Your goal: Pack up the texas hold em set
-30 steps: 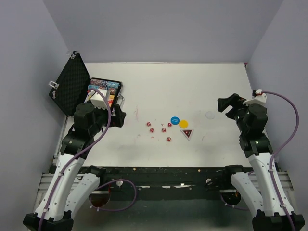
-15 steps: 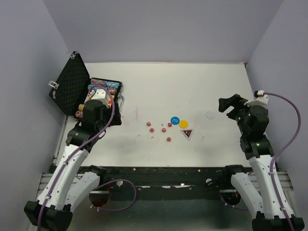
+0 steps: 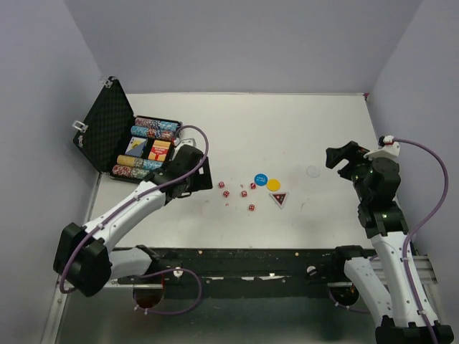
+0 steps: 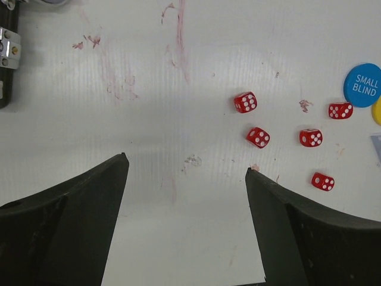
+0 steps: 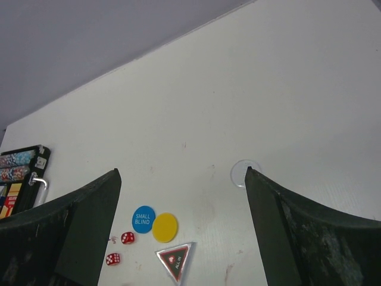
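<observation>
The black case [image 3: 122, 159] lies open at the far left, its foam lid [image 3: 106, 131] raised and rows of multicoloured chips [image 3: 154, 129] inside. Several red dice [image 3: 244, 193] are scattered mid-table, and they also show in the left wrist view [image 4: 258, 137]. Beside them lie a blue disc [image 3: 260, 179], a yellow disc [image 3: 274, 184] and a dark triangular token [image 3: 278, 198]. A white disc [image 3: 313, 171] lies apart to the right. My left gripper [image 3: 206, 179] is open over bare table, just left of the dice [image 4: 186, 164]. My right gripper [image 3: 338, 159] is open and empty, near the white disc [image 5: 181, 171].
The table's left edge runs close behind the case lid. Purple walls close the back and both sides. A corner of the case [image 4: 6, 53] shows at the left of the left wrist view. Reddish smudges [image 4: 178, 36] mark the table surface.
My left arm has swung right from above the case to the table beside the dice, uncovering the chips. The right arm has barely moved.
</observation>
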